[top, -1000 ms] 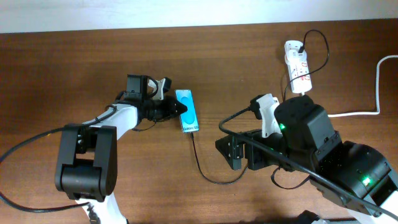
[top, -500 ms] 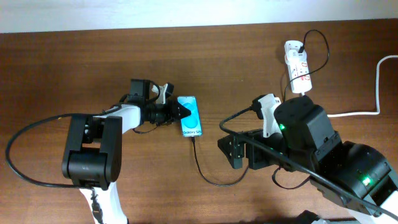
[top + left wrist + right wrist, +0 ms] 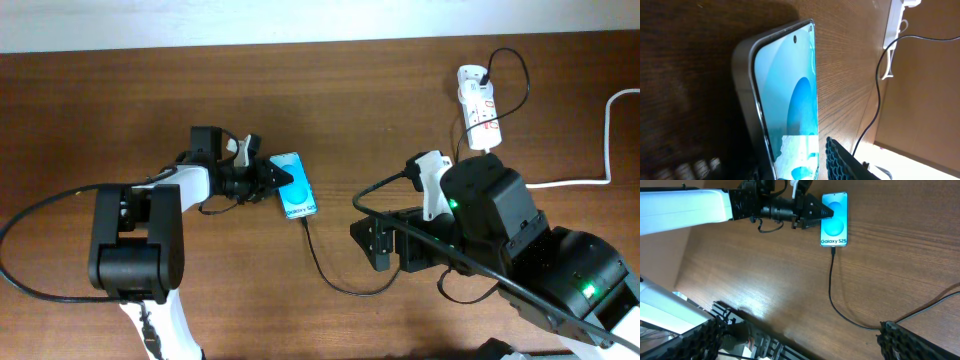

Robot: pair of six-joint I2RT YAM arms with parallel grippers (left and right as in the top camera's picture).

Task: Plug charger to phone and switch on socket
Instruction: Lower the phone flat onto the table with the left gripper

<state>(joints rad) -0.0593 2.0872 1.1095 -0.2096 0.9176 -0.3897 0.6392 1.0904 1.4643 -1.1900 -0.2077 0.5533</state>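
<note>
Overhead view of a brown wooden tabletop with two robot arms. Left of centre lies the phone, flat and slightly askew, its cyan screen facing up.

The left pincer reaches in from the left and meets the phone's long left edge. In the left wrist view one ribbed finger lies over the screen, and the other is a dark blur on the far side of the edge. The pincer therefore appears partly open at that edge.

The charger, a thin black cable, enters the phone's bottom end. From there it curves toward the right arm and loops up to the socket. The socket is a white strip with red markings at the far right, well apart from the phone. The black plug end appears seated at the top of the socket. A white cord trails off to the right.

The right pincer hovers above the cable with its fingers spread wide, holding nothing.

Both ends of the charger look connected, so the plugging step seems finished or in its final steadying. What remains is probably the switch. It is too small to tell whether it is on.

The next move likely calls for the left pincer to move away without tugging the cable. The right arm is the nearer one. It would turn toward the socket, bring its fingers together and press the switch without knocking the plug.
</note>
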